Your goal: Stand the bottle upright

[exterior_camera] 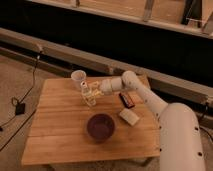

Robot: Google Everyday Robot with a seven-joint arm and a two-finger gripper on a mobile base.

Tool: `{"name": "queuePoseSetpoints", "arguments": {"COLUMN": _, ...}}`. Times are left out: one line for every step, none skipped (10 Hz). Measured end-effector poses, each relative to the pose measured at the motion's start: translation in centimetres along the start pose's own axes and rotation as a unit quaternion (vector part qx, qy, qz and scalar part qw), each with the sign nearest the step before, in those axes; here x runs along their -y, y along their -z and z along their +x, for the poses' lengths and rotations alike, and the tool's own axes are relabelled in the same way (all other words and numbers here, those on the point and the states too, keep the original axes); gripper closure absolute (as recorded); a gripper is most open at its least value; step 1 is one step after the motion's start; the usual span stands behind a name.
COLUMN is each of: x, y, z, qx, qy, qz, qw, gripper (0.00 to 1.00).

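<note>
The gripper (94, 91) is at one clear plastic bottle (88, 96); whether it holds it, I cannot tell. One white cup (78, 78) stands near it, and one round dark bowl (100, 126).

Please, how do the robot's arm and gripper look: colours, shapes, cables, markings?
The arm is white: smooth, rounded tube segments with bulging joints, widening into a rounded white body at lower right. No cables can be made out on it, only small dark round dots. The gripper, at the arm's tip over the wooden table beside the white cup, looks pale, whitish-yellow.
</note>
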Motion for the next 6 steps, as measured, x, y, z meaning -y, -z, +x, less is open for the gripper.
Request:
{"name": "queuePoseSetpoints", "arguments": {"x": 0.5, "y": 0.4, "z": -0.1, "qx": 0.001, "qy": 0.003, "qz": 0.009, "qw": 1.0000, "gripper": 0.97}}
{"name": "queuePoseSetpoints", "arguments": {"x": 1.1, "y": 0.8, "z": -0.5, "qx": 0.007, "qy": 0.006, "qz": 0.020, "qw": 0.9998, "gripper": 0.97}}
{"name": "queuePoseSetpoints", "arguments": {"x": 1.7, "y": 1.5, "z": -1.2, "qx": 0.017, "qy": 0.010, "qz": 0.034, "qw": 0.9992, "gripper": 0.97}}
{"name": "queuePoseSetpoints", "arguments": {"x": 1.9, "y": 1.9, "z": -1.4, "qx": 0.022, "qy": 0.012, "qz": 0.040, "qw": 0.9989, "gripper": 0.97}}
{"name": "queuePoseSetpoints", "arguments": {"x": 2.0, "y": 2.2, "z": -1.6, "qx": 0.027, "qy": 0.013, "qz": 0.047, "qw": 0.9985, "gripper": 0.97}}
{"name": "queuePoseSetpoints", "arguments": {"x": 2.1, "y": 2.4, "z": -1.6, "qx": 0.031, "qy": 0.013, "qz": 0.053, "qw": 0.9980, "gripper": 0.97}}
